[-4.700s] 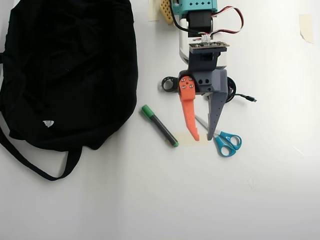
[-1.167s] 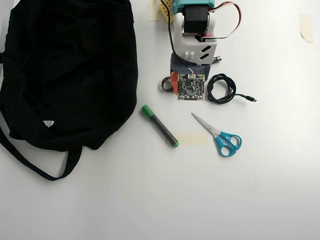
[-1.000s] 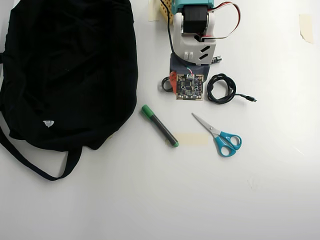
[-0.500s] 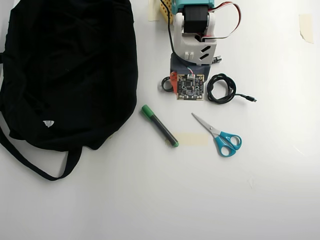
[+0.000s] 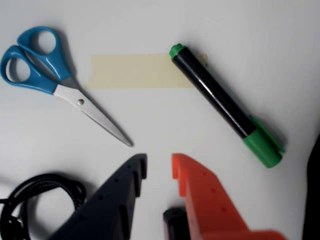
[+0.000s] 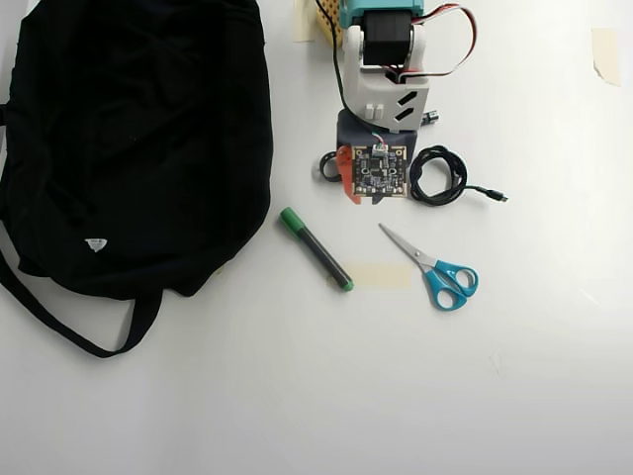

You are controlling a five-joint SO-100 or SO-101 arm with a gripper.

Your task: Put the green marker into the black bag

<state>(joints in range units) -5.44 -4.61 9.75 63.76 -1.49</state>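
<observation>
At about two o'clock from the claw point(image 5: 159, 167) in the wrist view, the green marker point(image 5: 223, 104) lies free on the desk point(image 5: 150, 125); the claw, narrowly parted, holds nothing. Risk: descending this narrow, a fingertip could knock the round barrel rolling away

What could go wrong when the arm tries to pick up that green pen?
The green marker is round and lies slanted to the gripper, so the fingers might roll it aside. Its end rests on a tape strip with scissors nearby, which could get bumped. The black bag looks flat, with no visible opening.
</observation>
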